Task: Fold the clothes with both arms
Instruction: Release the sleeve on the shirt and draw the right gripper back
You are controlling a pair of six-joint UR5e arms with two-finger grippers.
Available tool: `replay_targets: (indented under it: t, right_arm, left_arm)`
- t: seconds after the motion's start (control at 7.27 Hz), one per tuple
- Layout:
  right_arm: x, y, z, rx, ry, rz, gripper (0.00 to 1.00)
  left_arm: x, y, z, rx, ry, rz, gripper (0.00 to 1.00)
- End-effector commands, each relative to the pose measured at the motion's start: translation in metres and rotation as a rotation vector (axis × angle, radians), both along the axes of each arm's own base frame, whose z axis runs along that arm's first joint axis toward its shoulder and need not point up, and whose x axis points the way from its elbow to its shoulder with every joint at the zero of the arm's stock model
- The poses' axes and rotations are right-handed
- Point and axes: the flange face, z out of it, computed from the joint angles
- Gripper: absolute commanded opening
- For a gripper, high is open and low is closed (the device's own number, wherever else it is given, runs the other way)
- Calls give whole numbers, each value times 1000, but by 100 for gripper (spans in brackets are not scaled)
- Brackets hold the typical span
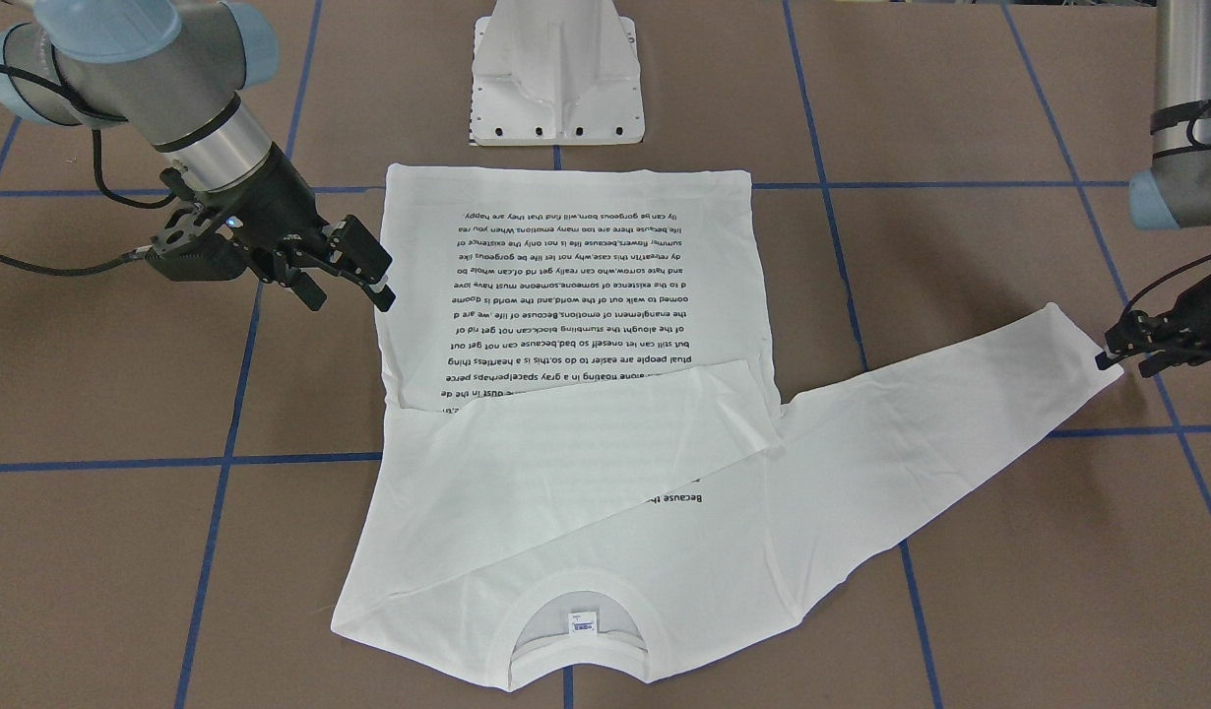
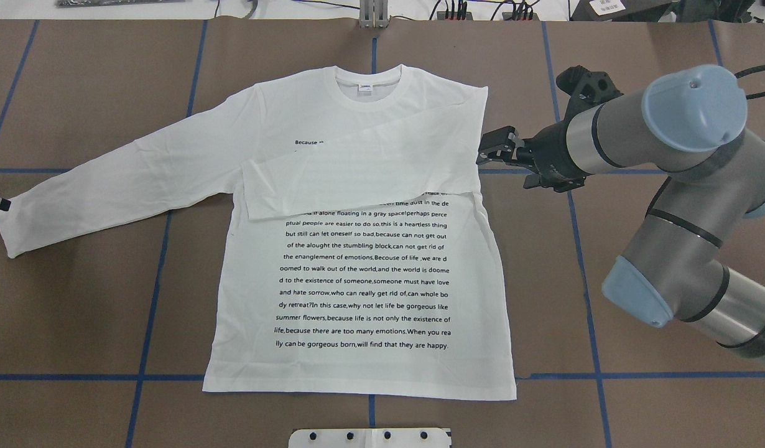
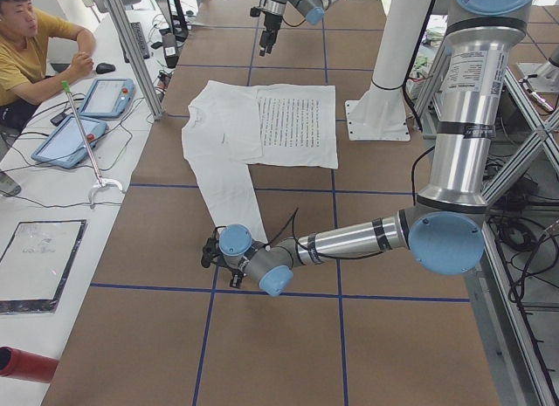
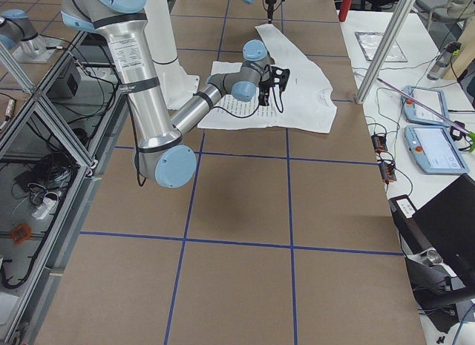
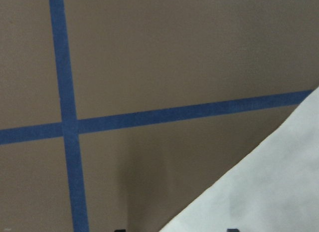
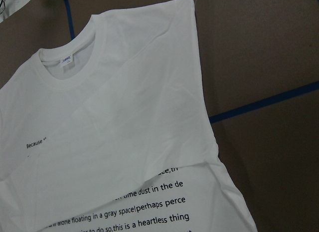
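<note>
**Overhead exterior view: white shirt flat on the counter, one sleeve folded across the chest**

A white long-sleeved shirt [image 2: 364, 280] lies spread on the brown counter [image 2: 544, 410], printed side up, at the middle of the robot's reach. Its collar [image 2: 368, 84] is on the side far from the robot and its hem is nearest the white pedestal base [image 1: 556, 79]. Lines of small black text cover the body. A small neck tag [image 2: 364, 89] shows inside the collar.

The sleeve on the robot's right [image 2: 357, 180] is folded inward and lies slantwise across the chest, hiding the top lines of text. The other sleeve [image 2: 109, 168] stretches straight out toward the robot's left, its cuff close to the picture's left edge in this view.

The right fingers [image 2: 497, 142] hover just beside the shirt's right shoulder edge, spread apart and holding nothing. The left fingers [image 1: 1125, 347] sit at the cuff of the outstretched sleeve. The left wrist camera shows their two tips set wide apart, with a corner of white cloth between them.

Blue tape lines [image 2: 78, 376] divide the counter into squares.
</note>
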Motion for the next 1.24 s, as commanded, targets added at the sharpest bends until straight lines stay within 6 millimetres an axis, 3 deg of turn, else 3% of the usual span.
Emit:
replay_targets:
  t: [0.0,0.14,0.41,0.69,1.1]
  right_arm:
    - [1,1,1,-2,1,-1,99]
    - [0,1,1,-3,0,-3,99]
    - [2,2,0,-5,-4,2,99]
    - [2,2,0,-11,-6,7,99]
    - [2,3,0,-12,-6,4,99]
  left_arm:
    - [4,1,0,0,-2,7,62]
    - [4,1,1,-3,-2,6,51]
    - [2,3,4,-4,-8,3,18]
    - [2,4,5,-25,-7,-11,0]
    - [4,0,-11,-8,13,-17,0]
